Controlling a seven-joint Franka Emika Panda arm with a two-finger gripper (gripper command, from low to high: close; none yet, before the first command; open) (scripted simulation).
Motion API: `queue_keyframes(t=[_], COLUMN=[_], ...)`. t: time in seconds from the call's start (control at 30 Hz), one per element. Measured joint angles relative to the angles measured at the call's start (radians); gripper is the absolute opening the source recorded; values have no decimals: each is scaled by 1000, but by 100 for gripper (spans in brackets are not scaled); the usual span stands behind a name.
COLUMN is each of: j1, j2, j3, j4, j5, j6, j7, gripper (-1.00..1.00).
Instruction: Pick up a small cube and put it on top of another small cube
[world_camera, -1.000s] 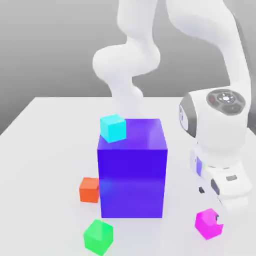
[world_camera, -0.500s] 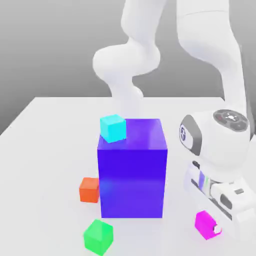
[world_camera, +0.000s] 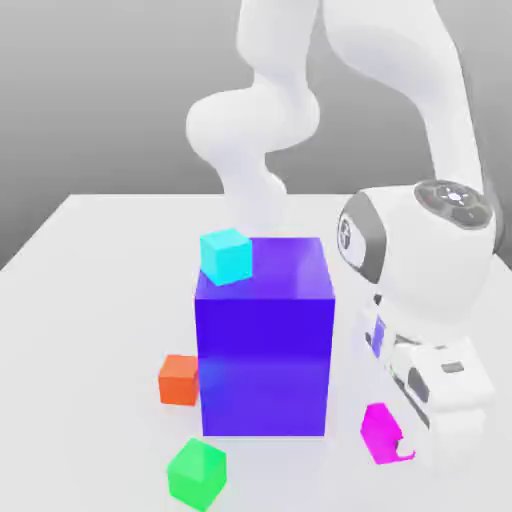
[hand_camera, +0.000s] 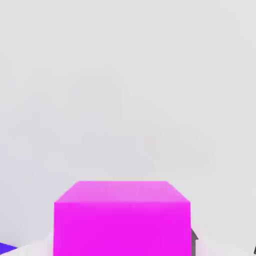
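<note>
End effector (world_camera: 400, 448) clamped on small cube (world_camera: 378, 430), beside big block (world_camera: 265, 340).

small cube (world_camera: 378, 430): matt, smooth | big block (world_camera: 264, 350): glossy, smooth; table (world_camera: 90, 300): matt white

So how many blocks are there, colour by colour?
Magenta cube, held in the fingers: 1
Cyan cube, on the big block: 1
Orange cube: 1
Green cube: 1
Big blue-purple block: 1
Total: 5
</note>
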Motion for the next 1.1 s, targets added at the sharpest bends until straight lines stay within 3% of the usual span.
queue_keyframes(t=[0.37,0.63,1.1], j1=[-55,-274,-326], j2=[41,3,-159], j3=[-126,-244,-161], j4=[148,-23,-102], j5=[-31,5,-36], j6=[-50,-6,-17], j7=[101,-97,-594], gripper=[-100,-100,-100])
